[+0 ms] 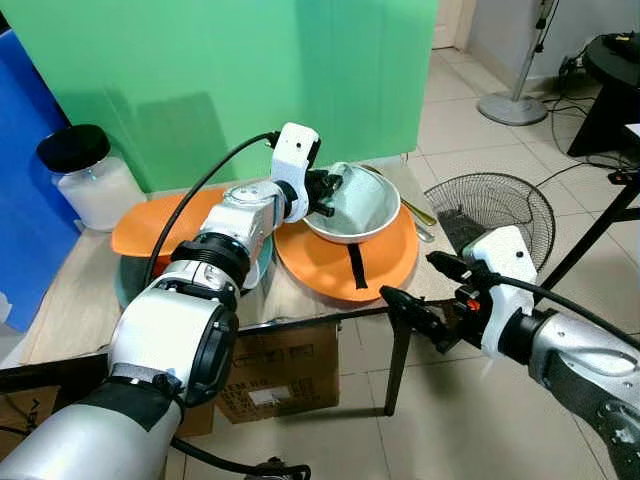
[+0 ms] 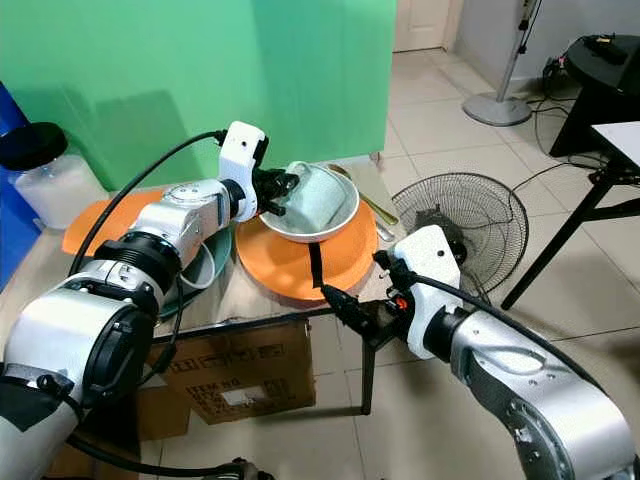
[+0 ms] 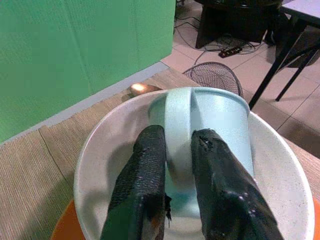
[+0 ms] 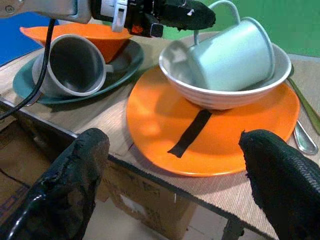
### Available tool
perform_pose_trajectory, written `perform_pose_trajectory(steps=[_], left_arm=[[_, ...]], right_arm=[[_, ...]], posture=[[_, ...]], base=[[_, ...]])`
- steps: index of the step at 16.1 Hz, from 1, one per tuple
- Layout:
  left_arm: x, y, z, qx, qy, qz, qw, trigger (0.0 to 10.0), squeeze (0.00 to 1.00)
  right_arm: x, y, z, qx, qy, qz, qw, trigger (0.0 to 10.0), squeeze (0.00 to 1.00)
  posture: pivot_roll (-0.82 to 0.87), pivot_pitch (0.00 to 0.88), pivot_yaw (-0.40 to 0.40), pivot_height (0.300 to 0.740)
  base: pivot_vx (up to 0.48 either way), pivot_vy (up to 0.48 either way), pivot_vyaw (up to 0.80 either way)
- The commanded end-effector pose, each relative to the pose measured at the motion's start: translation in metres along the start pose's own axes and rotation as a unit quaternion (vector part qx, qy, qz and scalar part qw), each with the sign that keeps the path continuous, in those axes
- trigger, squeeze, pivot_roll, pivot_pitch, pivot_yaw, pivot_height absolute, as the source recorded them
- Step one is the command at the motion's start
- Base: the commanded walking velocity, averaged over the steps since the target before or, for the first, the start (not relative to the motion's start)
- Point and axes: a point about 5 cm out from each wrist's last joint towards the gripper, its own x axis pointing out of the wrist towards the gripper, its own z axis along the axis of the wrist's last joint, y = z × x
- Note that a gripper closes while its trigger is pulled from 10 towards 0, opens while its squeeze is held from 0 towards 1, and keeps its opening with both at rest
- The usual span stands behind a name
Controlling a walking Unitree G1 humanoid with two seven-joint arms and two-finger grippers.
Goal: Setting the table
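- Two stacks of dishes stand on the table, so the setting looks barely begun: nothing is laid out as a place yet, as far as I can judge.
- Near the centre of the left eye view, the light blue mug lies on its side inside the white bowl, and the bowl sits on the orange plate with a black strip across it.
- The left gripper is at the bowl's rim; in the left wrist view its two fingers are closed around the mug's handle, one on each side, pinching it.
- At the middle left of the left eye view is the second stack: a dark green plate, and on it an orange bowl and a grey mug that lies tipped over.
- The right gripper hovers in the lower right of the left eye view, just off the near table edge, with its fingers spread wide and holding nothing.
- Cutlery lies beside the orange plate, at the right edge of the right wrist view; it is probably a spoon, but the view is too partial to be sure.
- What is left, in my judgement: to lift the blue mug out, unstack both piles, and give every piece its place.
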Motion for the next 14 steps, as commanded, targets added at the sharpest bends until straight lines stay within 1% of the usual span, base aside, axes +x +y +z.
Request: perform_pose_trajectory(steps=[1,2,3,4,6,8,9,10,11,12,13,14], left_arm=[[-0.002,0.004,0.009,0.009,-0.008,0.003,1.000,0.0,0.00],[-0.002,0.005,0.010,0.007,-0.012,0.006,1.000,0.0,0.00],[-0.003,0.006,0.011,0.005,-0.017,0.008,1.000,0.0,0.00],[-0.003,0.006,0.013,0.008,-0.023,0.002,1.000,0.0,0.00],[-0.004,0.006,0.016,0.010,-0.038,0.000,0.999,0.0,0.00],[-0.008,0.008,0.028,0.013,-0.082,-0.006,0.997,0.0,0.00],[-0.010,0.008,0.033,0.012,-0.101,-0.010,0.995,0.0,0.00],[-0.013,0.008,0.040,0.010,-0.130,-0.013,0.991,0.0,0.00],[-0.020,0.009,0.048,0.003,-0.169,-0.016,0.986,0.0,0.00],[-0.026,0.009,0.054,0.000,-0.198,-0.016,0.980,0.0,0.00],[-0.035,0.007,0.059,-0.007,-0.237,-0.015,0.971,0.0,0.00],[-0.046,0.004,0.063,-0.007,-0.271,-0.013,0.963,0.0,0.00]], right_arm=[[0.001,0.003,0.003,-0.006,-0.001,0.012,1.000,10.0,0.00],[0.001,0.003,0.003,-0.006,0.000,0.012,1.000,10.0,0.00],[0.000,0.001,0.002,-0.005,0.003,0.009,1.000,10.0,0.09],[0.001,-0.001,0.000,0.000,0.010,-0.001,1.000,10.0,1.00],[0.001,-0.002,0.002,0.021,0.003,-0.003,1.000,10.0,1.00],[0.001,-0.007,0.005,0.055,-0.007,-0.028,0.998,10.0,1.00],[0.001,-0.010,0.007,0.065,-0.020,-0.041,0.997,10.0,1.00],[0.002,-0.013,0.011,0.084,-0.043,-0.058,0.994,10.0,1.00],[0.002,-0.015,0.015,0.085,-0.061,-0.076,0.992,10.0,1.00],[0.001,-0.017,0.018,0.073,-0.065,-0.098,0.990,10.0,1.00],[0.000,-0.019,0.019,0.056,-0.071,-0.133,0.987,10.0,1.00],[-0.001,-0.021,0.022,0.041,-0.096,-0.168,0.980,10.0,0.56]], posture=[[-0.02,0.000,0.114,0.740],[-0.01,0.000,0.114,0.740],[-0.01,0.000,0.114,0.740],[-0.01,0.000,0.118,0.740],[-0.02,0.000,0.127,0.740],[-0.03,0.000,0.135,0.740],[-0.03,0.000,0.137,0.740],[-0.03,0.000,0.139,0.740],[-0.03,0.000,0.142,0.740],[-0.03,0.000,0.143,0.740],[-0.03,0.000,0.143,0.740],[-0.03,0.000,0.142,0.740]], base=[[0.000,0.000,0.00],[0.000,0.000,0.00],[0.000,0.000,0.00],[0.000,0.000,0.00],[0.000,0.000,0.00],[0.000,0.000,0.00],[0.000,0.000,0.00],[0.000,0.000,0.00],[0.000,0.000,0.00],[0.000,0.000,0.00],[0.000,0.000,0.00],[0.000,0.000,0.00]])
